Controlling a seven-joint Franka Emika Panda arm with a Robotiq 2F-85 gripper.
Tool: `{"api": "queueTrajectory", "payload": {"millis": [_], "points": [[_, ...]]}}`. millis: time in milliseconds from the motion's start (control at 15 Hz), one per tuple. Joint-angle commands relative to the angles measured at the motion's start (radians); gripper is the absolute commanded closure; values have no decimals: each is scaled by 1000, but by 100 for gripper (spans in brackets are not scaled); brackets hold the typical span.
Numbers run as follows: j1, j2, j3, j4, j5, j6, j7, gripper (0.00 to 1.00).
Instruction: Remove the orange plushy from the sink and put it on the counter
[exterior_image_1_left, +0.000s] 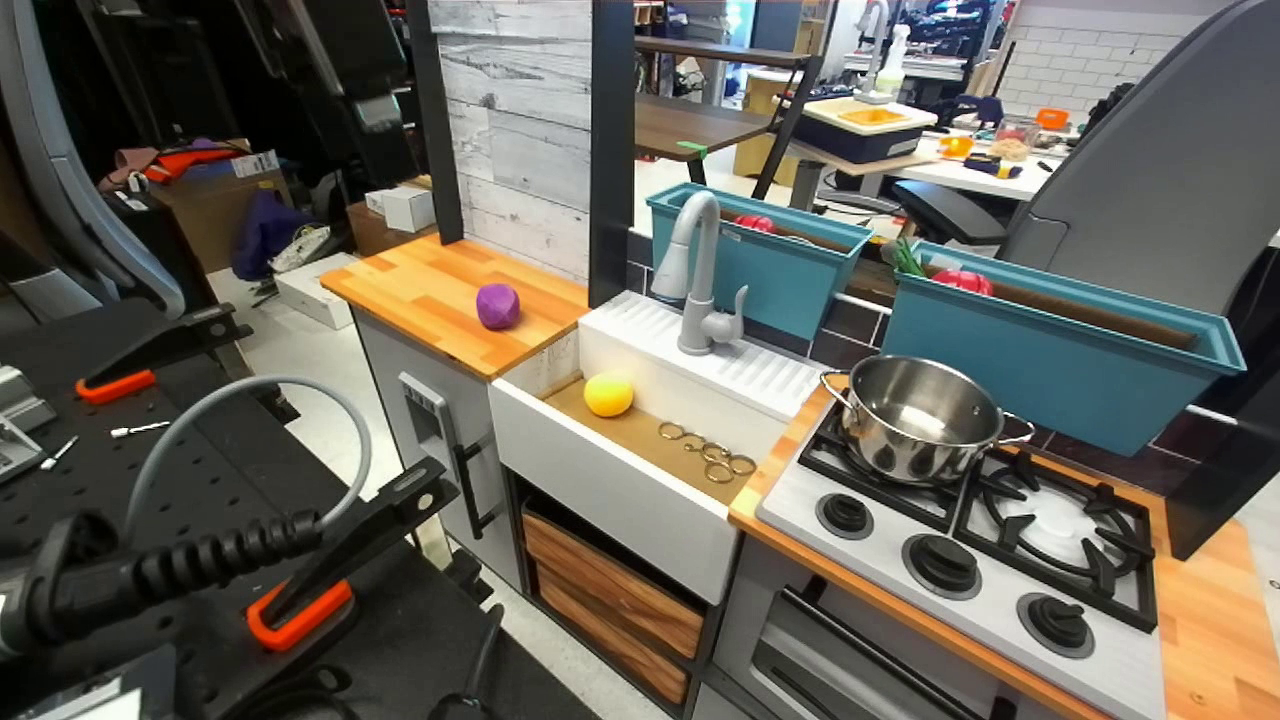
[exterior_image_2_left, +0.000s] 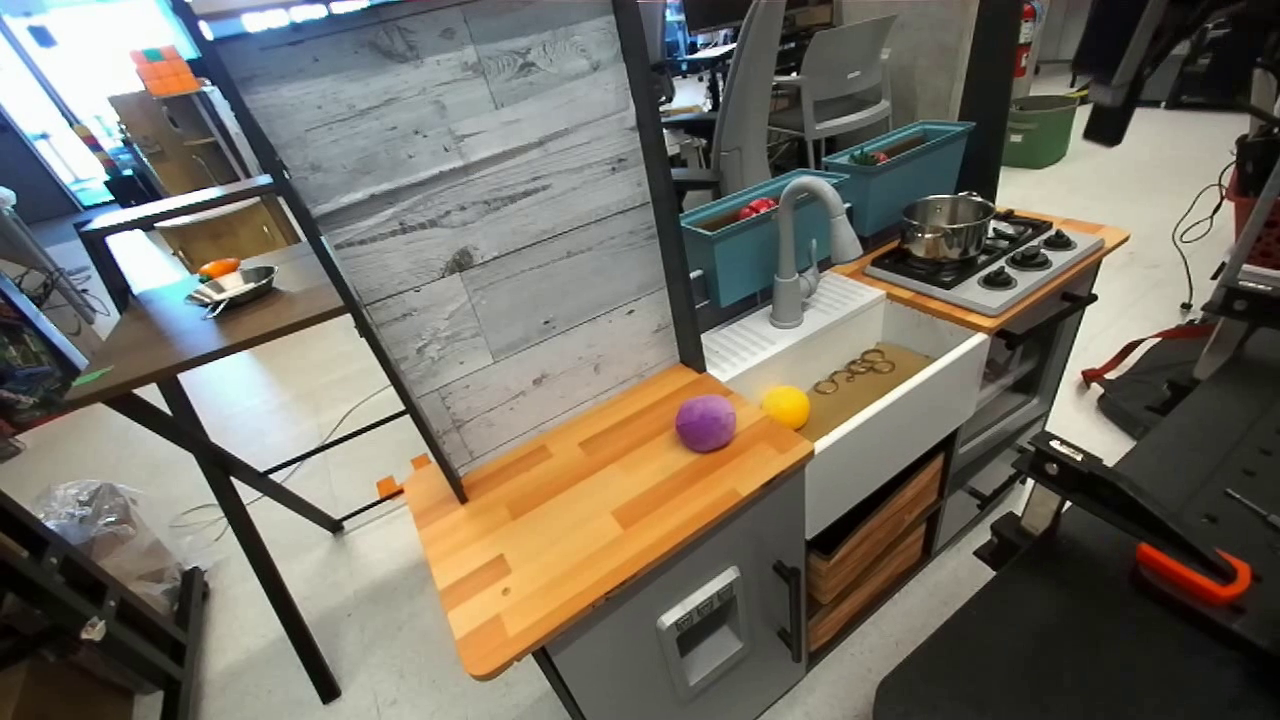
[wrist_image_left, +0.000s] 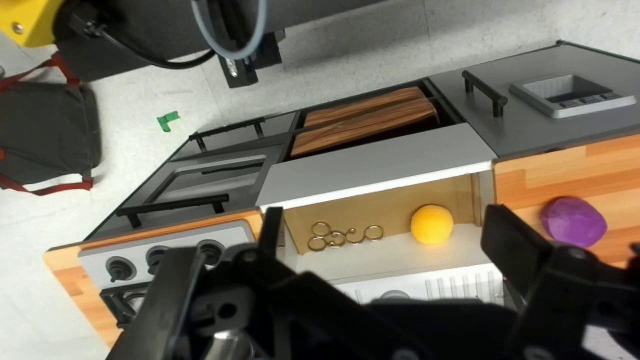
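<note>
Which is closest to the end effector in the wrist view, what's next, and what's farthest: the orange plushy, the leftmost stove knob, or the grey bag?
1. Orange plushy: in the sink, framed by the open end effector.
2. Leftmost stove knob: off to the left, on the stove.
3. Grey bag: farthest left, down on the floor.

Wrist view: I've got my black two-fingered gripper (wrist_image_left: 390, 230) rising from 6 o'clock, jaws spread wide. One narrow black fingertip (wrist_image_left: 271, 231) stands between 7 and 8 o'clock, the blockier-looking second fingertip (wrist_image_left: 511, 240) between 3 and 4, well apart, roughly level. Black jointed linkage (wrist_image_left: 312, 305) crosses the bottom, partly blurred.
</note>
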Motion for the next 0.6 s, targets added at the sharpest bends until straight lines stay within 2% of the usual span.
{"api": "queueTrajectory", "payload": {"millis": [0, 67, 133, 200, 333, 467, 533], "points": [[-23, 258, 9, 139, -155, 112, 158, 0], [-4, 322, -18, 183, -213, 119, 207, 0], [-20, 388, -9, 231, -267, 128, 251, 0], [-3, 450, -31, 281, -308, 133, 289, 0], [22, 579, -61, 387, -355, 145, 339, 0], [31, 707, -69, 493, -339, 150, 356, 0], [139, 767, -164, 542, -236, 160, 300, 0]]}}
